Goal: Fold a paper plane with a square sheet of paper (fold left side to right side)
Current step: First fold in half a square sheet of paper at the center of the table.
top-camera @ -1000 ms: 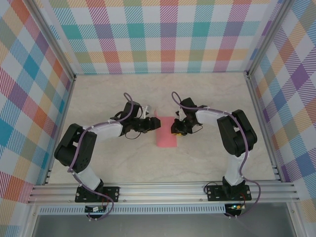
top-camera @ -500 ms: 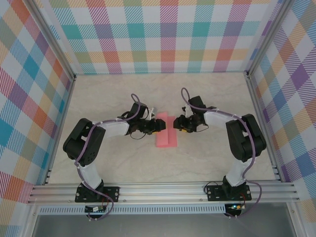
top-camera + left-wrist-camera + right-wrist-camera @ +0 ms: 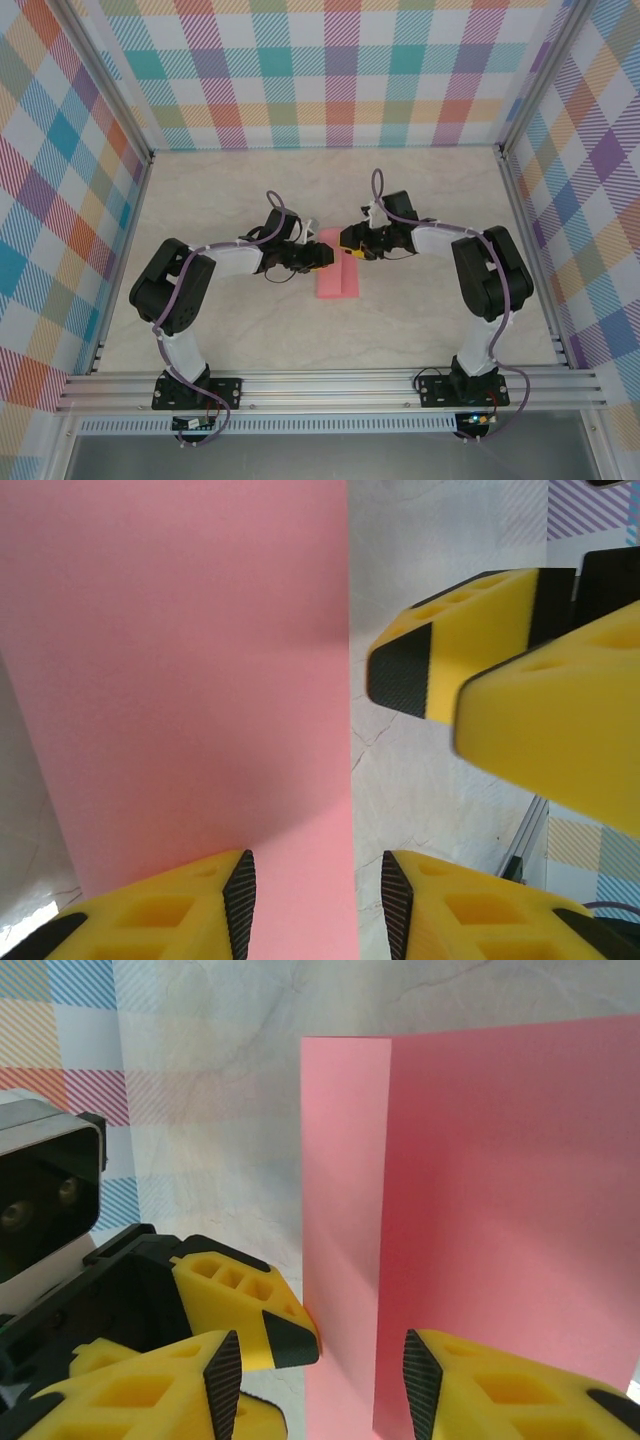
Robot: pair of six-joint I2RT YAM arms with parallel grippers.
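Top external view: the salmon-pink sheet of thin paper (image 3: 337,284), folded into a narrow strip, lies mid-table on the pale marbled tabletop (image 3: 220,320). At its far end the left gripper (image 3: 320,257) and right gripper (image 3: 347,243) meet, each with fingers parted, straddling paper, clamping nothing.

Bright, even light; soft shadows; wrist close-ups slightly blurred.

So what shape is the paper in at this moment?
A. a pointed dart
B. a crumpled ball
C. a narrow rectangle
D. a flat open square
C: in the top view the paper lies as a narrow rectangle, clearly longer than it is wide, with square corners and no point.
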